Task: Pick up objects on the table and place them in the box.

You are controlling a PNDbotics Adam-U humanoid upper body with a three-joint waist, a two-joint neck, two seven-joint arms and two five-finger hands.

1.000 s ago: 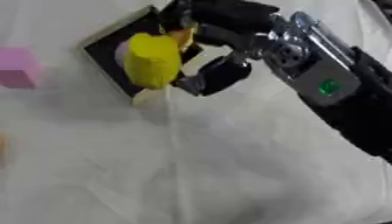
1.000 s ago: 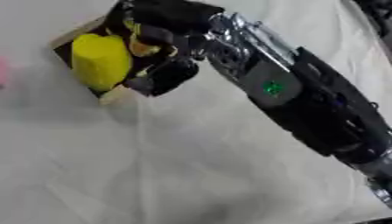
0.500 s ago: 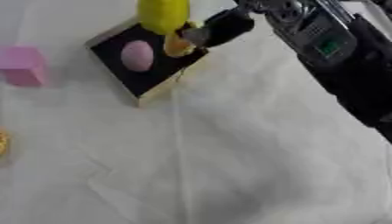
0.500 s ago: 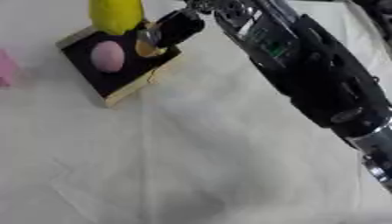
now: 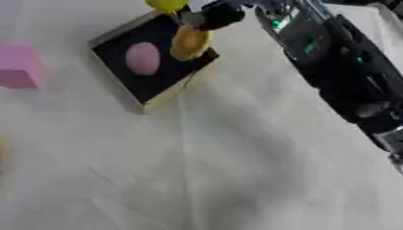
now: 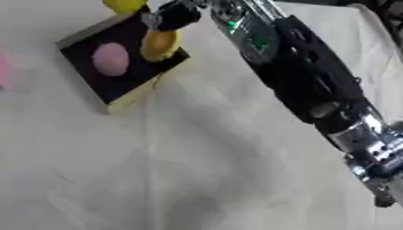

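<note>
The right hand (image 5: 214,13) hangs over the box's (image 5: 118,36) far edge, whether its fingers grip cannot be told. An orange oval piece (image 5: 190,42) sits inside beside a pink one (image 5: 142,58); the pink block (image 5: 17,66) on the table looks light and squashy, best pinched across its flat sides

No text, label or number can be read anywhere.

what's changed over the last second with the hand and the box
The right hand has moved the yellow object from over the box to the picture's top edge, uncovering a pink egg shape and an orange piece inside. The pink block stayed beside the box.
</note>
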